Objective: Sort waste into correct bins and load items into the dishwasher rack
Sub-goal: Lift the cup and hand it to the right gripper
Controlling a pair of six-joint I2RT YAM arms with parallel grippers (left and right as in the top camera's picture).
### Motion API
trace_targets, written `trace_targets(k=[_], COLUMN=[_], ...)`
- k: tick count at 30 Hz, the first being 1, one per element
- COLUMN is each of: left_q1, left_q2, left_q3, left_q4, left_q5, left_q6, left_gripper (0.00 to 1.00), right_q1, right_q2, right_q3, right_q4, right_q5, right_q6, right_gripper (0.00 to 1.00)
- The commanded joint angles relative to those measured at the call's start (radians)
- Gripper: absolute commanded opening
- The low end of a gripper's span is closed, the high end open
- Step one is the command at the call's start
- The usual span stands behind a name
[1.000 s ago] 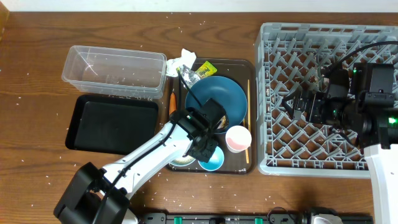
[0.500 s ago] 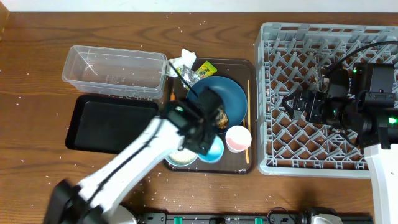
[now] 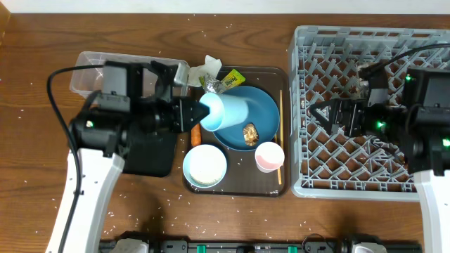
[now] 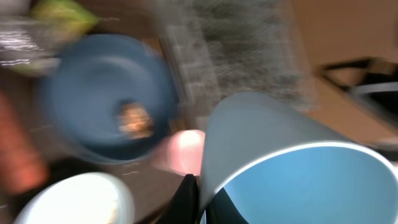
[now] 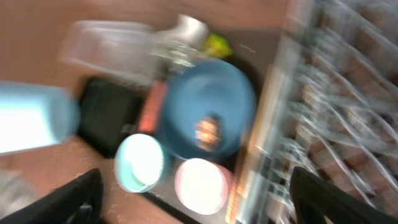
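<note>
My left gripper [image 3: 199,112] is shut on the rim of the small light-blue cup [image 3: 226,111] and holds it tipped on its side above the dark-blue plate [image 3: 256,105]. In the left wrist view the fingers [image 4: 186,198] pinch the cup's wall [image 4: 267,143]. A brown food lump [image 3: 249,133] lies on the plate. The white bowl [image 3: 205,165], the pink cup [image 3: 269,156], a chopstick [image 3: 280,133] and the orange carrot [image 3: 195,135] lie on the brown tray. My right gripper [image 3: 320,116] is open and empty over the grey rack [image 3: 373,176].
Crumpled white paper [image 3: 204,70] and a yellow-green wrapper [image 3: 231,77] lie at the tray's far edge. The clear tub [image 3: 126,74] stands at the left. The black tray [image 3: 158,154] in front of it is mostly hidden under my left arm. Rice grains are scattered on the table.
My left arm has swung up and to the left, lifting the light-blue cup from the tray's front and tipping it sideways. The white bowl is now uncovered. The right arm barely moved.
</note>
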Motion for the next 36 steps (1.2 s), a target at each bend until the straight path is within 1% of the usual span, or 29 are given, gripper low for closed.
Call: trace_targets(k=[1,2,4,7,10,15,17,20,22,23,24,25,27,29,31,34,35,36], left_q1=[0.013,0.006,-0.010,-0.034,-0.056,-0.077,-0.077,-0.077,-0.077,-0.077,-0.077,-0.077,-0.077,-0.077,-0.077,-0.077,-0.077,-0.077], left_q2=[0.038,0.049,0.063,0.076,0.075,0.073,0.073,0.073,0.073,0.073,0.073,0.073,0.073,0.073,0.073,0.073,0.073,0.073], left_q3=[0.013,0.013,0.013,0.013,0.013,0.013,0.013,0.013,0.013,0.013,0.013,0.013,0.013,0.013,0.013,0.013,0.013,0.013], left_q4=[0.028,0.035,0.040,0.045,0.082,0.092,0.095,0.103,0.110,0.113,0.118,0.119,0.125,0.129,0.132,0.145,0.152,0.159], left_q5=[0.441,0.490,0.555,0.619,0.653,0.653,0.653,0.653,0.653,0.653,0.653,0.653,0.652,0.652,0.651,0.650,0.645,0.636], left_q6=[-0.003,-0.002,-0.002,-0.002,-0.005,-0.007,-0.007,-0.007,-0.007,-0.007,-0.007,-0.007,-0.006,-0.007,-0.006,-0.006,-0.006,-0.006], left_gripper=[0.06,0.06,0.06,0.06,0.06,0.06,0.06,0.06,0.06,0.06,0.06,0.06,0.06,0.06,0.06,0.06,0.16,0.48], right_q1=[0.006,0.018,0.055,0.128,0.201,0.301,0.340,0.369,0.373,0.373,0.373,0.373,0.373,0.373,0.373,0.373,0.373,0.372], right_q2=[-0.040,-0.042,-0.042,-0.041,-0.041,-0.039,-0.038,-0.036,-0.036,-0.036,-0.036,-0.036,-0.036,-0.037,-0.037,-0.039,-0.040,-0.041], right_q3=[0.021,0.021,0.021,0.021,0.021,0.021,0.021,0.021,0.021,0.021,0.020,0.020,0.021,0.020,0.021,0.021,0.021,0.021], right_q4=[0.054,0.080,0.121,0.158,0.196,0.259,0.266,0.264,0.256,0.248,0.242,0.242,0.242,0.242,0.242,0.242,0.242,0.242], right_q5=[-0.353,-0.401,-0.460,-0.463,-0.463,-0.463,-0.458,-0.434,-0.413,-0.401,-0.393,-0.393,-0.396,-0.400,-0.401,-0.398,-0.397,-0.393], right_q6=[-0.086,-0.086,-0.086,-0.100,-0.135,-0.145,-0.148,-0.148,-0.148,-0.148,-0.148,-0.148,-0.148,-0.148,-0.148,-0.148,-0.148,-0.148], right_gripper=[0.88,0.91,0.91,0.91,0.92,0.93,0.89,0.79,0.78,0.76,0.69,0.65,0.63,0.50,0.47,0.45,0.45,0.44])
